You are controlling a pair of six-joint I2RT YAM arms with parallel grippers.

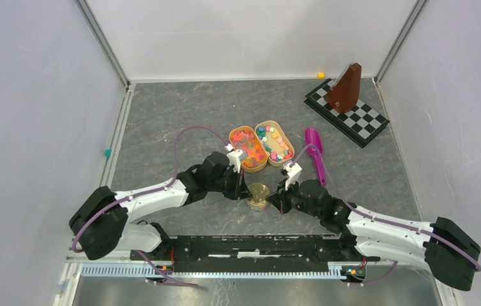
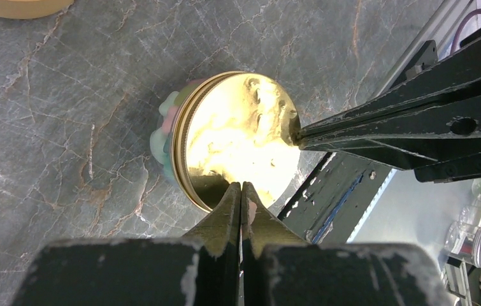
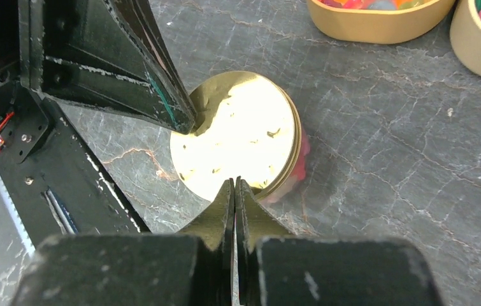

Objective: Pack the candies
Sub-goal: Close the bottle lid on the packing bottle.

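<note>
Two oval tubs [image 1: 243, 127] hold the candies [image 1: 274, 141]; more fill the gold-lidded jar [image 1: 258, 194] on the surface [image 1: 180, 115]; left claw [image 2: 241, 188] and right claw [image 3: 234, 183], pinched shut and empty, touch its lid; purple scoop [image 1: 315, 148] lies beside the tubs.

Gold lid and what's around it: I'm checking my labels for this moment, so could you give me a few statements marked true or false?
1. The gold lid sits on the jar. True.
2. Both grippers are wide open. False: the left gripper and the right gripper are both shut, with their tips at the lid's rim.
3. The right gripper holds the purple scoop. False: the scoop lies on the table, right of the trays.
4. Candies show through the jar wall. True.
5. Two oval trays beyond the jar hold candies. True.
</note>
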